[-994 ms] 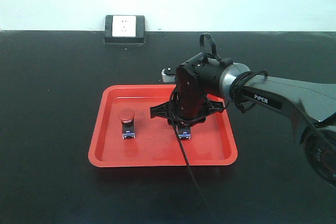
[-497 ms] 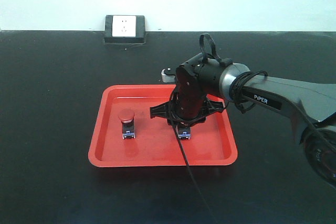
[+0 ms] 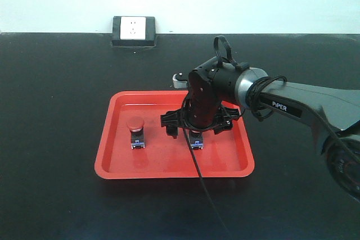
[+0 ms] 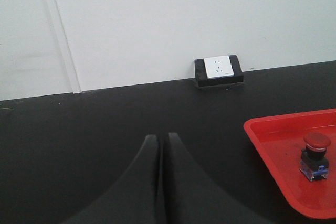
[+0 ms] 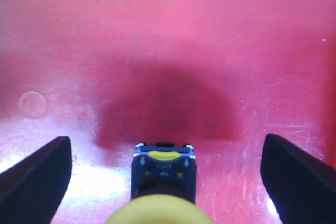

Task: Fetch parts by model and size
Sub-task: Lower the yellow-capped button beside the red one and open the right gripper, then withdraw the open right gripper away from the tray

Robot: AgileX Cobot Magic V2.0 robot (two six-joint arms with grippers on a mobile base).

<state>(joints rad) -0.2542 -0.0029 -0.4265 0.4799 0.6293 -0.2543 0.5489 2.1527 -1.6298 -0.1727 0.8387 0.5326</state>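
Two parts stand in a red tray (image 3: 115, 155). The red-capped push-button switch (image 3: 135, 133) is at the tray's left, also visible in the left wrist view as the red switch (image 4: 316, 156). The yellow-capped switch (image 5: 163, 174) stands upright on its dark base, mostly hidden under the right arm in the front view (image 3: 196, 143). My right gripper (image 5: 165, 148) points down over it, open, with one finger (image 5: 37, 177) on each side and clear gaps to the switch. My left gripper (image 4: 160, 138) is shut on nothing, well above the black table left of the tray (image 4: 262, 132).
A white wall socket in a black housing (image 3: 134, 30) sits at the table's back edge. A small silver-white part of the right arm shows just behind the tray. The arm's cable (image 3: 205, 195) trails over the tray's front rim.
The right gripper's fingers have spread away from the yellow switch and stand apart from it. The red switch and the tray have not moved.
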